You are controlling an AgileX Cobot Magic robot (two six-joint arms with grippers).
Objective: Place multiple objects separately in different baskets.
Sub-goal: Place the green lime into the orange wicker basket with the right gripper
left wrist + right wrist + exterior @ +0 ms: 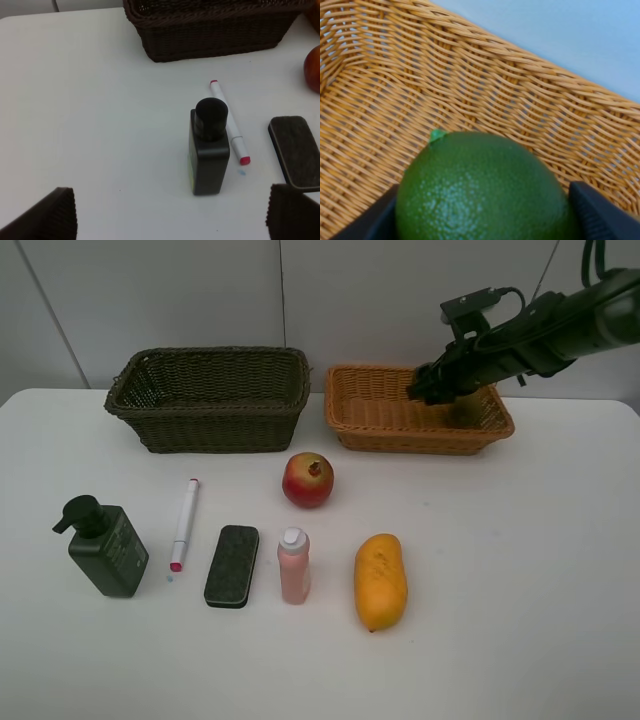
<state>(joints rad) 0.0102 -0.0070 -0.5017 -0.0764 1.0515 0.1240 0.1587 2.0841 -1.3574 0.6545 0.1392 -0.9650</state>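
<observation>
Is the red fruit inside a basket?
No, the pomegranate sits on the white table, outside both the dark basket and the orange basket.

I read this as a robotics lab bench, not a home: a bare white table [520, 570] against plain grey wall panels [150, 300] with vertical seams, a dark basket [208, 425] and an orange basket [400, 440] staged side by side at the far edge, and a cabled black arm [570, 330] at far right.
</observation>
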